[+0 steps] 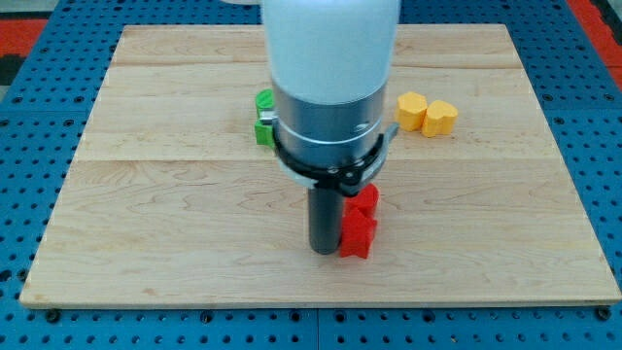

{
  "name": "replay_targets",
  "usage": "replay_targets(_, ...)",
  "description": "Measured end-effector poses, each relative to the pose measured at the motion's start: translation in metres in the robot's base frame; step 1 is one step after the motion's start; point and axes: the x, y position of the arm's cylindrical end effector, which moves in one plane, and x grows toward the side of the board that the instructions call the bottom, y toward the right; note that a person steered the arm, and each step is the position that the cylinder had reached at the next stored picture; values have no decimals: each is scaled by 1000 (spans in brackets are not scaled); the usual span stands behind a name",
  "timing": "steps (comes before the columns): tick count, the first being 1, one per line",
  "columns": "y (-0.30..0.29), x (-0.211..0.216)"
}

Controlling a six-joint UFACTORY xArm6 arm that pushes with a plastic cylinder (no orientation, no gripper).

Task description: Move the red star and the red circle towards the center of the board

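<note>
**A:** Camera view, from the near edge upward: what comes first?

**B:** The wooden board (pixel 146 253), lying on a blue pegboard surface (pixel 29 175). Toward the view's bottom, a little right of the board's middle, my tip (pixel 324 251) stands on the wood. It is a plain dark rod with nothing that can open, close or hold, so nothing is grasped; it only presses sideways.

**A:** And the red pieces?

**B:** Right at the tip's right side. A red block (pixel 357 236) sits against the rod, touching it or very nearly. Just above it, touching, is a second red block (pixel 364 199), partly hidden by the arm's body. Which one is the star and which the circle I cannot tell; their outlines are too small and partly covered. Both lie slightly below and right of the board's centre.

**A:** Further up?

**B:** The arm's grey and white housing (pixel 326 87) covers the middle of the board. At its left edge two green blocks poke out, partly hidden, a round one above a squarish one. To the right, well apart from the reds, sit two yellow blocks side by side and touching: a yellow block (pixel 412 110) with flat faces, and a yellow heart-like block (pixel 441 118).
</note>
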Motion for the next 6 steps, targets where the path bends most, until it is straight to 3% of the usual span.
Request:
replay_targets(1,17,-11)
replay_targets(2,3,13)
replay_targets(3,52,19)
replay_targets(6,52,-57)
